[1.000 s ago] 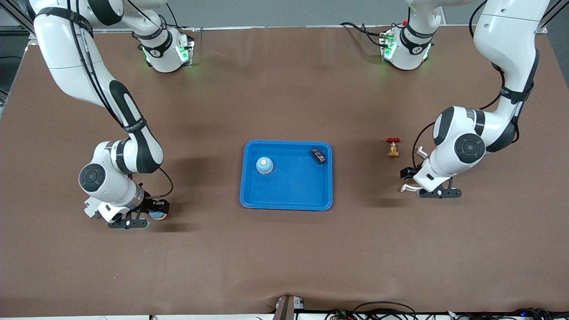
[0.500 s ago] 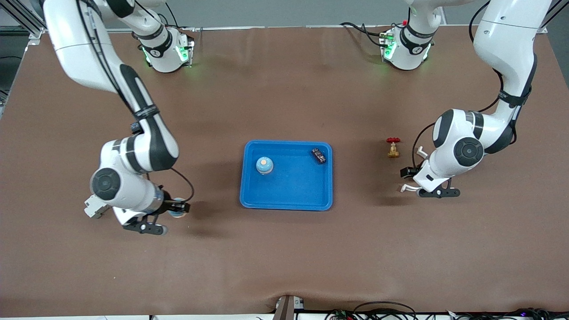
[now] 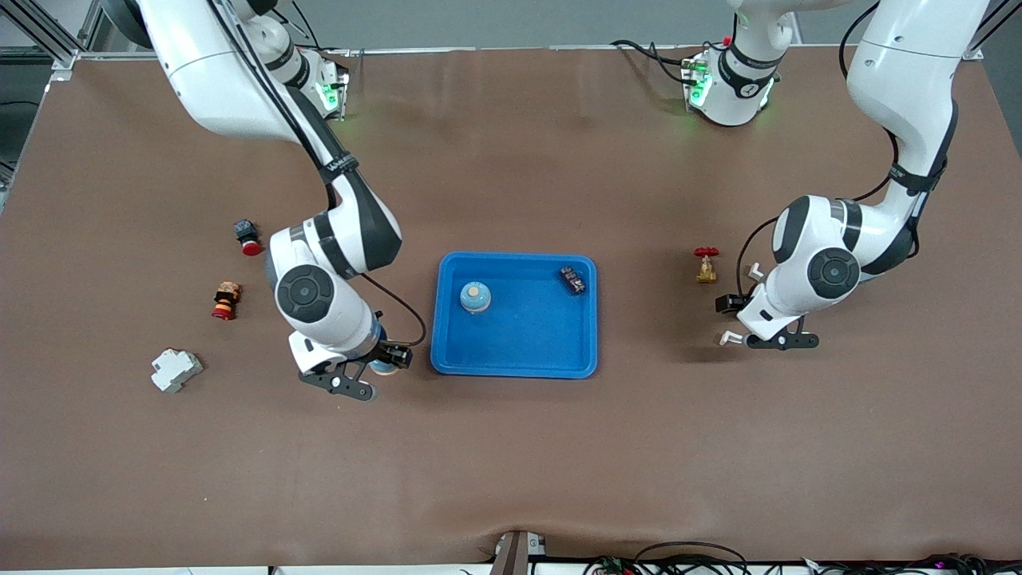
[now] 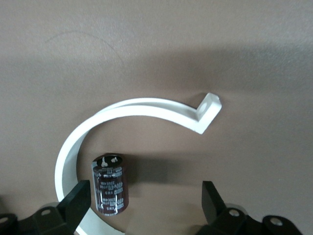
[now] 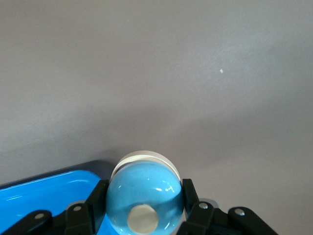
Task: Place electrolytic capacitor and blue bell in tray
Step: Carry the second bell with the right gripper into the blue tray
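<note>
The bright-blue tray (image 3: 515, 351) lies mid-table. In it sit one blue bell (image 3: 475, 297) and a small black part (image 3: 573, 279). My right gripper (image 3: 389, 361) is shut on a second blue bell (image 5: 146, 186), over the table just beside the tray rim (image 5: 44, 191) at the right arm's end. My left gripper (image 3: 730, 319) hangs low and open toward the left arm's end. The dark electrolytic capacitor (image 4: 111, 183) stands between its fingers, close to one fingertip (image 4: 78, 198) and far from the other. A white curved strip (image 4: 132, 110) bends around the capacitor.
A red-handled brass valve (image 3: 706, 265) stands between the tray and the left gripper. Toward the right arm's end lie a black-and-red button (image 3: 247, 236), an orange-and-red part (image 3: 225, 299) and a white block (image 3: 176, 369).
My right arm has swung the held bell from the right arm's end up to the tray's rim, uncovering three small objects. The left gripper has barely shifted and stays open.
</note>
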`<state>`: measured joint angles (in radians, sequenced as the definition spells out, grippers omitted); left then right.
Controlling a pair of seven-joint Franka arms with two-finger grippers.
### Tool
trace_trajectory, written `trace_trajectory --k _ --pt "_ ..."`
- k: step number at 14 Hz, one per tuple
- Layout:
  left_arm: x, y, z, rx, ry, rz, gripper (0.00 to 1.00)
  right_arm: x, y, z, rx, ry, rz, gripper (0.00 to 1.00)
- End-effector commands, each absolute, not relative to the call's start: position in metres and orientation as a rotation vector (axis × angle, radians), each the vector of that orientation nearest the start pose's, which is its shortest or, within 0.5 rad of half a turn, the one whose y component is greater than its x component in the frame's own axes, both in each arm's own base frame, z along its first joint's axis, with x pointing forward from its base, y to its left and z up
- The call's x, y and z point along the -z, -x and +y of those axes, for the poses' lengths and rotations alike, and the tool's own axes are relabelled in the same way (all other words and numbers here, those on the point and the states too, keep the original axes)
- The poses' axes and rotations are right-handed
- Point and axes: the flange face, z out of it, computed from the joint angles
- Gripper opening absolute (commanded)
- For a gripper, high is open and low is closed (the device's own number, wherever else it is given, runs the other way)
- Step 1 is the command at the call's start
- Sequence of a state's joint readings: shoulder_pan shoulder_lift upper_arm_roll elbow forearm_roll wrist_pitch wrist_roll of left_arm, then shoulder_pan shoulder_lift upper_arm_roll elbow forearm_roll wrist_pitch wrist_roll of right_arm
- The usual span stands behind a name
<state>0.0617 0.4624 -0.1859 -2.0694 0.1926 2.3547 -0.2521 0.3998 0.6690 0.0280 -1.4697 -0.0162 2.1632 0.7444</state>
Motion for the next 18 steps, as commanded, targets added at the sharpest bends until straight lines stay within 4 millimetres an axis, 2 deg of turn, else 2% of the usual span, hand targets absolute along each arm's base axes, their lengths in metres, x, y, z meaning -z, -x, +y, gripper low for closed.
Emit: trace_trajectory --k 1,3,5,9,11,15,18 --pt "-0.194 -0.562 -0.064 -0.237 3.051 0.004 1.0 -0.291 -0.656 0.324 0.021 3.103 0.577 0.0" --pt "-0.193 -0.562 -0.062 -0.24 3.05 0.0 1.0 -0.288 -0.652 0.358 0.031 3.12 0.647 0.0" --pt "-0.189 -0.562 -0.056 -0.252 3.049 -0.014 1.0 -0.279 -0.644 0.378 0.073 3.143 0.694 0.0" --pt "-0.175 -0.561 -0.05 -0.286 3.05 -0.032 1.0 -0.262 -0.633 0.4 0.089 3.111 0.759 0.0" --pt "-0.174 -0.56 -0.05 -0.291 3.05 -0.033 1.0 -0.256 -0.625 0.417 0.119 3.07 0.789 0.0" --pt "-0.173 -0.56 -0.052 -0.293 3.049 -0.027 1.0 -0.239 -0.614 0.431 0.136 3.033 0.818 0.0" --pt "-0.175 -0.562 -0.052 -0.286 3.05 -0.025 0.54 -0.214 -0.602 0.429 0.149 3.012 0.84 0.0"
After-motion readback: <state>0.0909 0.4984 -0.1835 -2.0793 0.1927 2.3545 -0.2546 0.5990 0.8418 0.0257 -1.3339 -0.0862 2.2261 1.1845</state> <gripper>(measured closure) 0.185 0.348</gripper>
